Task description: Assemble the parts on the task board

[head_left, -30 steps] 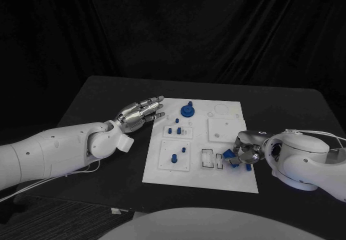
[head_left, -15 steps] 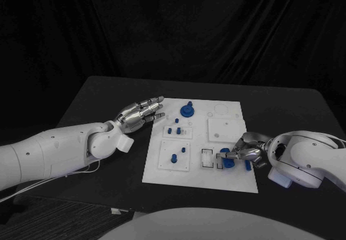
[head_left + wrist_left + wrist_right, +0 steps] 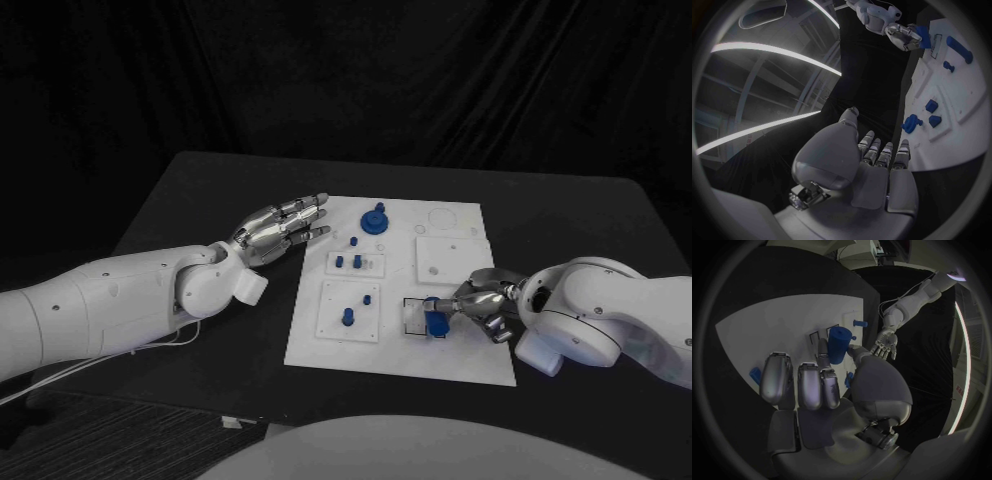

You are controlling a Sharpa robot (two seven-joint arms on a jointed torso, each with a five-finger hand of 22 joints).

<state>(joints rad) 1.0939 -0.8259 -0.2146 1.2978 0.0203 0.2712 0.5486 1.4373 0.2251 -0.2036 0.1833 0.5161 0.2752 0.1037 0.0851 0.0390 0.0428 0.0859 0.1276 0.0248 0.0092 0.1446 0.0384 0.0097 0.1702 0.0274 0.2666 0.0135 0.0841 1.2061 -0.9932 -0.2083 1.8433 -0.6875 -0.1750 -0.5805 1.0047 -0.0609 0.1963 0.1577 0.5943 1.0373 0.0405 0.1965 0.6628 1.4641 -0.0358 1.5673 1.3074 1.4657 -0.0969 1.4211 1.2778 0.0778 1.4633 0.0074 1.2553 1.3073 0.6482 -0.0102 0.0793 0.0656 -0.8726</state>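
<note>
A: Which step is this?
B: Placing. The right robot hand (image 3: 480, 303) pinches a blue part (image 3: 437, 317) over the outlined slots at the white board's (image 3: 397, 352) five o'clock corner; next it needs lining up and lowering.
A: The other?
B: The left robot hand (image 3: 281, 226) hovers at nine o'clock over the counter (image 3: 202, 190), fingers spread, holding nothing.

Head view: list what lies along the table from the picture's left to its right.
Left hand → bare left edge of the task board → blue part pinched over the board → right hand.
</note>
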